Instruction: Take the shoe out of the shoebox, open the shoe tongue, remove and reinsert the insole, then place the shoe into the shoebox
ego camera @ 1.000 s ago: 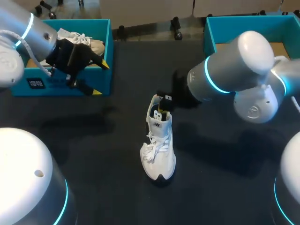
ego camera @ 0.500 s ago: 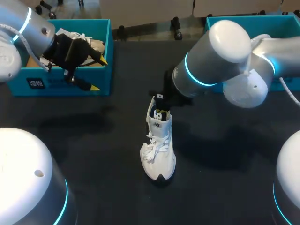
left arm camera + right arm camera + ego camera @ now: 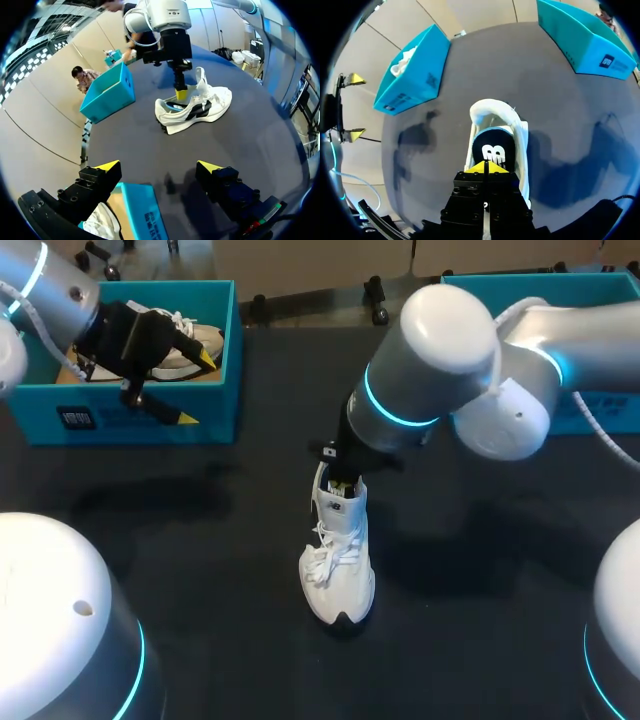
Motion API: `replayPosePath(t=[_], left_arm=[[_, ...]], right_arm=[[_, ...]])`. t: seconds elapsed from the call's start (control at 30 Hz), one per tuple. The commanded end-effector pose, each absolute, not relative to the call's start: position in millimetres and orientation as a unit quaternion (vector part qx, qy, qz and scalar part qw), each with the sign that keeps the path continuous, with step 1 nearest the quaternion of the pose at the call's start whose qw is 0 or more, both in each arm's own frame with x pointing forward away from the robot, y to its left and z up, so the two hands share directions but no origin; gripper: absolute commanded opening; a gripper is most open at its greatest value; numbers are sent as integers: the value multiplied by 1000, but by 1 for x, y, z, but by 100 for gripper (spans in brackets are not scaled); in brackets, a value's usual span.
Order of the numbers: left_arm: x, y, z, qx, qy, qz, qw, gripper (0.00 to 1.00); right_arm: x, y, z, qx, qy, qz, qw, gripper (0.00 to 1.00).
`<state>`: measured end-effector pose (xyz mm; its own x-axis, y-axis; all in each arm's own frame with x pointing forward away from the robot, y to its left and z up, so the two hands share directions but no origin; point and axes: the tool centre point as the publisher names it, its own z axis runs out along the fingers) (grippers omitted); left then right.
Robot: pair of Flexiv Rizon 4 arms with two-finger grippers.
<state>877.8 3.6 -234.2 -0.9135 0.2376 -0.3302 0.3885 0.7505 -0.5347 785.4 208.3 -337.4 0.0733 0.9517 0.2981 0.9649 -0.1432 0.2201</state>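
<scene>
The left shoebox (image 3: 215, 390) sits at the far left of the table (image 3: 230, 540), and another white shoe (image 3: 185, 335) lies inside it. My left pincer (image 3: 196, 387) hangs just in front of that box's near wall. Its two yellow tips are spread wide and it holds nothing. The box edge is just under it, and the shoe we care about is well ahead of it. That shoe (image 3: 335, 560) is out of any box. It stands on its sole in the middle of the table, with its toe pointing toward me and its heel pointing away. My right pincer (image 3: 486, 168) is right over the shoe's mouth, near the heel. Its yellow tips are pressed together, and I can see nothing between them. Just ahead of the tips, down inside the shoe, lies the dark insole (image 3: 493, 147) with a white mark on it. The white tongue (image 3: 201, 82) sticks up beside the pincer on the toe side. The right shoebox (image 3: 580, 40) is well off to the pincer's side, and the arm hides most of what is in it. I think the taking-out step is done, and the job now is the tongue and the insole. Next, the right pincer will likely need to open its tips a little, dip in, and pinch the insole's edge without pushing the shoe over. The left pincer could help by holding the shoe steady.
</scene>
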Motion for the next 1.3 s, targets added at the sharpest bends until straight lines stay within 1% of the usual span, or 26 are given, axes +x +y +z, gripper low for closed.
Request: replayPosePath(t=[0.03,0.4,0.5,0.8,0.9,1.07,1.3], left_arm=[[877,4,-234,169,928,-308,121,100],[877,4,-234,169,928,-308,121,100],[877,4,-234,169,928,-308,121,100],[877,4,-234,169,928,-308,121,100],[877,4,-234,169,928,-308,121,100],[877,4,-234,169,928,-308,121,100],[877,4,-234,169,928,-308,121,100]], right_arm=[[784,212,-347,-737,-651,-181,3,0],[792,216,-362,-731,-663,-160,-20,0],[791,214,-371,-728,-671,-135,-44,0],[791,208,-391,-739,-663,-114,-41,0],[790,207,-385,-740,-661,-112,-46,0],[792,209,-367,-737,-658,-142,-52,0],[802,212,-363,-731,-662,-158,-48,0]])
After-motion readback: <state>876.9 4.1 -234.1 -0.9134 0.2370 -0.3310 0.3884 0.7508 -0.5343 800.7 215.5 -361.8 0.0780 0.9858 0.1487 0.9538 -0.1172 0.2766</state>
